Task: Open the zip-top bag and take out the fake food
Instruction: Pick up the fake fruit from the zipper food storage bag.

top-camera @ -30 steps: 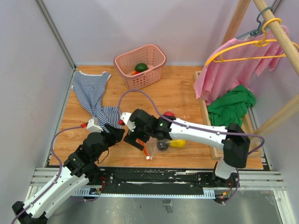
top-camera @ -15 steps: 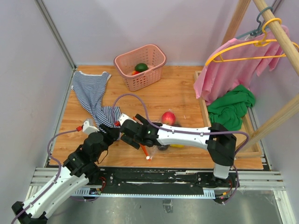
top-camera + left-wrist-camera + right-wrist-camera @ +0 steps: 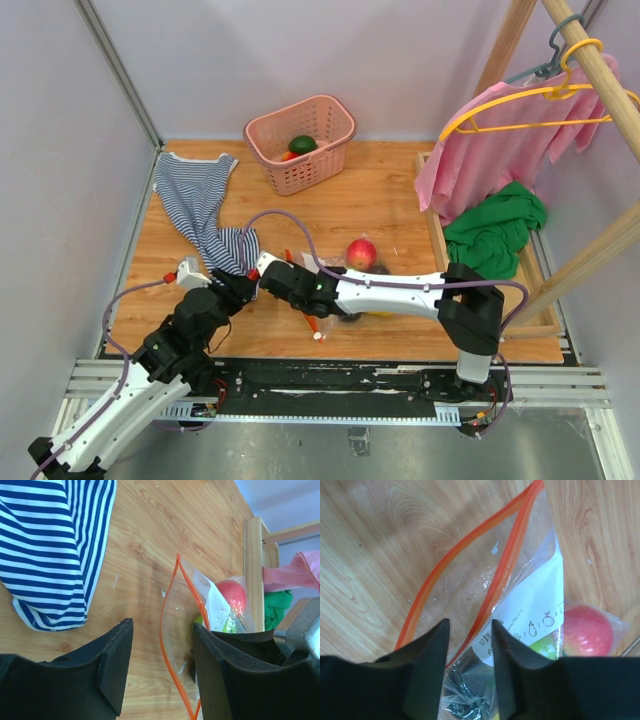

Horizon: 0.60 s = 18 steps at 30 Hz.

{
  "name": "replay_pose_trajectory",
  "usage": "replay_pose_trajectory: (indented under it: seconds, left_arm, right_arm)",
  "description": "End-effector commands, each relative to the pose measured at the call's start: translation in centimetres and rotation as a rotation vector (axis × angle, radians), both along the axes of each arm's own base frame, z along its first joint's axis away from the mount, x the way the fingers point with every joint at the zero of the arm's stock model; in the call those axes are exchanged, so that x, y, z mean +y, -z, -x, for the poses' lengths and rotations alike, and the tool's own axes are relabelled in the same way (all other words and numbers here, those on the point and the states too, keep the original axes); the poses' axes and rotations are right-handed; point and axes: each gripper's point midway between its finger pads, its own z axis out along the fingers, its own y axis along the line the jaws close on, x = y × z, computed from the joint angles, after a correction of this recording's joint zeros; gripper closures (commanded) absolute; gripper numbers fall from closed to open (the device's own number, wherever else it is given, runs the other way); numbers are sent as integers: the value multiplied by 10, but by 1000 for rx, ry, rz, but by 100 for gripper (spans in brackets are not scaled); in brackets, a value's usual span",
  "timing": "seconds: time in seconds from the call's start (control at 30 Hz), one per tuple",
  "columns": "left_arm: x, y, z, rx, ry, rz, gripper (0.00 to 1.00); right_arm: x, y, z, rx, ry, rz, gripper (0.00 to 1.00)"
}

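Note:
The zip-top bag (image 3: 335, 293) lies on the wooden table, clear with an orange zip strip (image 3: 167, 645) and a white label (image 3: 532, 615); its mouth gapes. Inside it shows the fake food: a red apple (image 3: 587, 630), a light green piece (image 3: 200, 621) and a dark piece (image 3: 465, 700). My left gripper (image 3: 161, 626) is open at the bag's mouth, the near strip lying between its fingers. My right gripper (image 3: 469, 624) is open with a narrow gap, straddling the other strip (image 3: 500, 580) without pinching it.
A striped blue-and-white cloth (image 3: 200, 205) lies left of the bag. At the back stands a pink basket (image 3: 335, 125) holding a dark green fruit (image 3: 303, 144). A wooden rack (image 3: 436, 245) with pink and green clothes borders the right side.
The right arm has come down over the bag, uncovering the apple, and its jaws have narrowed from wide open. The left jaws have narrowed a little around the bag's lip.

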Motion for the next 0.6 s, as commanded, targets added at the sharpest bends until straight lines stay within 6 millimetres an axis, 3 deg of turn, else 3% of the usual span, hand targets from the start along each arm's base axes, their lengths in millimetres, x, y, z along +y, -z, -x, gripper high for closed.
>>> replay_pose_trajectory:
  seconds: [0.0,0.13,0.23,0.43,0.57]
  left_arm:
    - [-10,-7,0,-47,53,30,46]
    - [-25,-14,4,-92,141,55,47]
    - [-41,-23,8,-151,244,71,51]
    - [-75,-46,23,-287,447,160,55]
    - [-87,-57,25,-345,503,207,55]
  right_arm:
    - [0,-25,-9,-55,-48,-21,67]
    - [3,-24,-5,-8,-117,-41,86]
    - [3,-35,-7,-5,-141,-69,98]
    - [2,-66,-5,-30,-196,-125,99]
    - [-1,-80,-6,-29,-200,-162,99]
